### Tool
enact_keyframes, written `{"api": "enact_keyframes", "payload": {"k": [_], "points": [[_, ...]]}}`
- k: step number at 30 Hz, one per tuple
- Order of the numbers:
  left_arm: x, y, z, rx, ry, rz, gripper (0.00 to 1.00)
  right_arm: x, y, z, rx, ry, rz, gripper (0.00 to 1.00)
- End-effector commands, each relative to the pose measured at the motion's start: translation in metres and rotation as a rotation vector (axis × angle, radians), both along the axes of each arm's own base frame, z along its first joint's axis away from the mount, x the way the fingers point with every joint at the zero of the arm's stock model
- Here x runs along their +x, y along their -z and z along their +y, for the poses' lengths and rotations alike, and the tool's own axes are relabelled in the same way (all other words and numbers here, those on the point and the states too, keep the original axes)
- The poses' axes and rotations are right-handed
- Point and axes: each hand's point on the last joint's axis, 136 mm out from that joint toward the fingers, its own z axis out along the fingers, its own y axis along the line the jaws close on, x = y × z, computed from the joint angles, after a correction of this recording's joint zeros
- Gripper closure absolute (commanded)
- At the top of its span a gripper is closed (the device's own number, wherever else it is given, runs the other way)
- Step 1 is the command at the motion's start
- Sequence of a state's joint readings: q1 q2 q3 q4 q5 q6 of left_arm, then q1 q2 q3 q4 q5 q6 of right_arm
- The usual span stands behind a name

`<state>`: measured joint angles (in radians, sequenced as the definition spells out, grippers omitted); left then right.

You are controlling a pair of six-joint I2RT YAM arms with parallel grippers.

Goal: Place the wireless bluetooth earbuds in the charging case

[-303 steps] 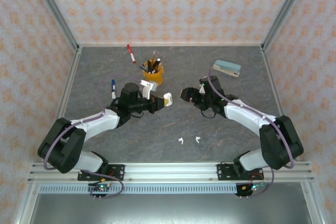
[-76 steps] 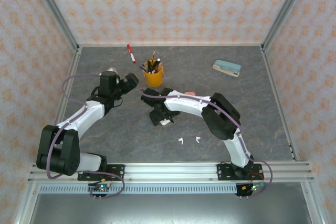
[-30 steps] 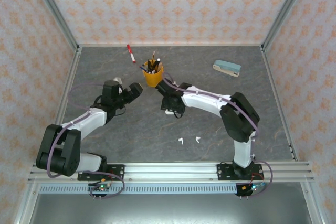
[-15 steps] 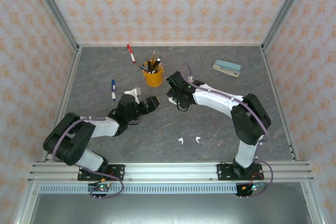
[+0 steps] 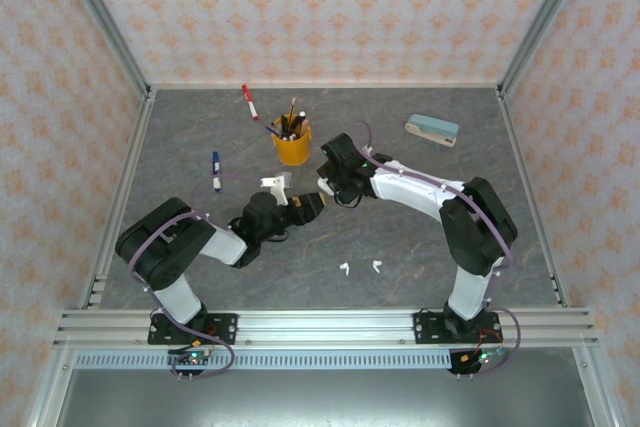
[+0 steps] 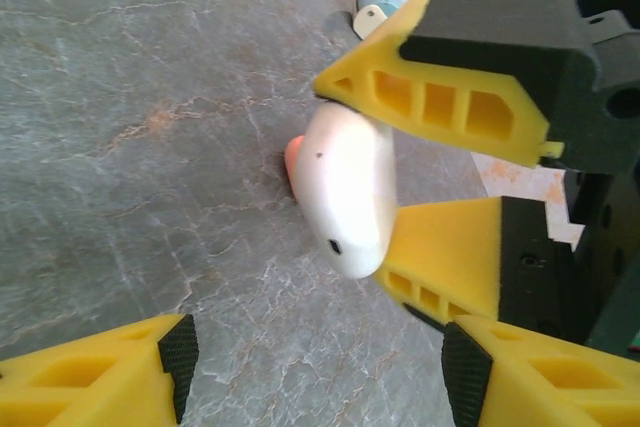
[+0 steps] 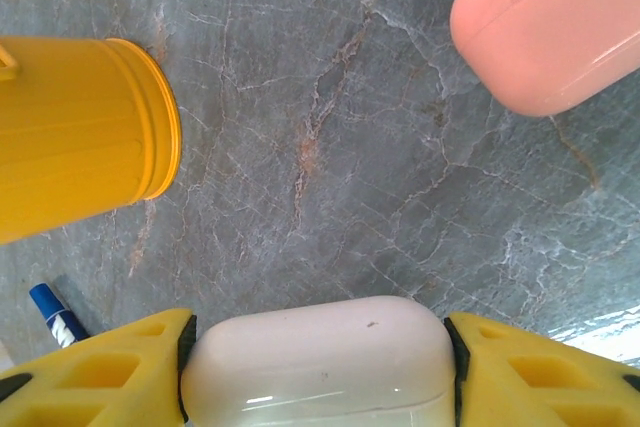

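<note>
My right gripper [image 7: 320,372] is shut on a white pebble-shaped charging case [image 7: 320,367], held by its two ends just above the grey table. In the left wrist view that same case [image 6: 350,182] hangs between the right arm's yellow fingers. My left gripper [image 6: 320,367] is open right in front of it, with nothing between its pads. From above, the two grippers meet near the table's middle, left [image 5: 308,204] and right [image 5: 325,189]. Two white earbuds [image 5: 343,269] [image 5: 377,266] lie on the table nearer the front. A salmon-pink case [image 7: 545,27] lies closed beyond the white one.
A yellow pen cup [image 5: 291,144] stands just behind the grippers and close to the right one [image 7: 80,132]. A blue marker [image 5: 215,169] lies to the left, a red marker [image 5: 249,102] at the back, and a teal-and-white block [image 5: 432,130] at the back right.
My left gripper has swung right and forward to the held white case, and its jaws have widened. The right gripper has shifted a little left to the case.
</note>
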<state>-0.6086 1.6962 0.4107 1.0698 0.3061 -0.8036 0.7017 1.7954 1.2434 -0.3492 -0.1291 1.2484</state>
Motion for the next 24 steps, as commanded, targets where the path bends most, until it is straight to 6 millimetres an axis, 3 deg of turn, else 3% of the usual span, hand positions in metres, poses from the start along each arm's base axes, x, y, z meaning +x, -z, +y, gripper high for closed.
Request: {"api": "enact_keyframes", "payload": {"k": [1,14,24], "points": [[0.016,-0.027,-0.006,-0.047,-0.035,-0.104,0.35,0.002,-0.014,0.002,0.076,0.029,-0.016,0.42],[0.031,-0.019,-0.015,-0.062,-0.042,-0.101,0.42,0.001,-0.014,0.010,0.123,0.015,-0.004,0.43],[0.036,-0.019,-0.019,-0.071,-0.046,-0.106,0.53,-0.002,-0.012,0.009,0.135,0.008,0.007,0.43]]}}
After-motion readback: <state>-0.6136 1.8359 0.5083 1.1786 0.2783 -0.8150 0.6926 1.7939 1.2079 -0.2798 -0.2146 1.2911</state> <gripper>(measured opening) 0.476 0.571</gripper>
